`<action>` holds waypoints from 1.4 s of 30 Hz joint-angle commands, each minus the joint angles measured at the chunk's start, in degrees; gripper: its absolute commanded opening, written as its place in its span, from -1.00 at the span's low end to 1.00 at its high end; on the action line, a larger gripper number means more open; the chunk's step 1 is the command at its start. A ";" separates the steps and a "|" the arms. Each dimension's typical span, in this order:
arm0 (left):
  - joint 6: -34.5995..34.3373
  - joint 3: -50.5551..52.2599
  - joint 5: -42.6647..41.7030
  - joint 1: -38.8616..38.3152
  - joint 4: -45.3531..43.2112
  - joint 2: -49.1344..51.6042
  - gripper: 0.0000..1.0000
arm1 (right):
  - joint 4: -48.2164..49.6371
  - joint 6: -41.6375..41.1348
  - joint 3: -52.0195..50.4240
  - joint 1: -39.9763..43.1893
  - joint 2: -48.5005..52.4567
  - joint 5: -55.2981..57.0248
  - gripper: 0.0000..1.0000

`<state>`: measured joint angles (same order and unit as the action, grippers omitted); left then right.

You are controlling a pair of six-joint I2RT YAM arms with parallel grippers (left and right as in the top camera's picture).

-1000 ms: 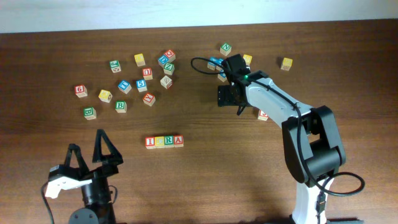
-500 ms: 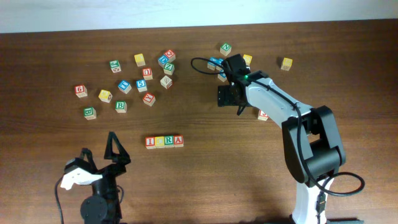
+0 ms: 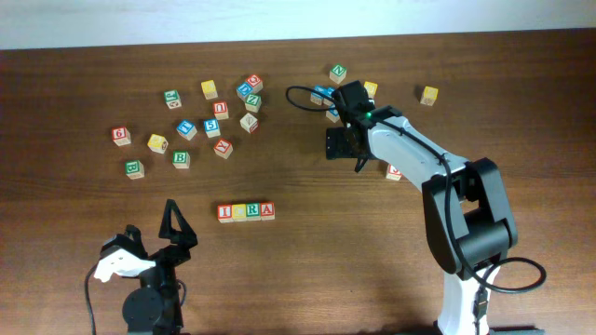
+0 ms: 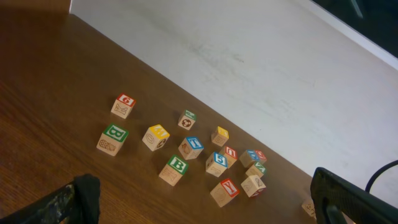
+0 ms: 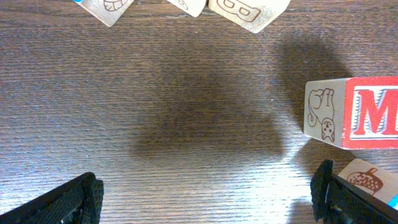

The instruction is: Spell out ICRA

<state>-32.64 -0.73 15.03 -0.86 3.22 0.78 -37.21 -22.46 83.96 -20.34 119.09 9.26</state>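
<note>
Lined up touching in one row, the ICRA cubes (image 3: 246, 211) are found on the table (image 3: 307, 270) nearer than the loose cubes (image 3: 212, 127), with the left gripper (image 3: 154, 228) spread wide and empty beside them, and the right gripper (image 3: 342, 147) likewise held wide apart, gripping nothing, farther back.

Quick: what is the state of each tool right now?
Left tool: open, holding nothing.
Right tool: open, holding nothing.
</note>
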 commanded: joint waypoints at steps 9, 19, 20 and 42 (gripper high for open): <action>-0.13 0.20 0.17 -0.22 0.24 -0.48 0.99 | -0.02 -0.04 -0.50 -0.15 -0.09 1.09 0.97; -0.13 0.20 0.17 -0.22 0.24 -0.48 0.99 | -0.02 -0.04 -0.50 -0.15 -0.07 1.09 0.97; -0.13 0.20 0.17 -0.22 0.24 -0.48 0.99 | -0.02 -0.04 -0.50 -0.15 -0.07 1.09 0.97; 11.87 0.20 0.28 -0.22 0.24 0.00 0.99 | 0.00 -0.04 -0.50 -0.15 -0.07 1.09 0.97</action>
<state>-23.24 -0.73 15.25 -0.86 3.22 0.80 -37.21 -22.48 83.96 -20.34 119.09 9.26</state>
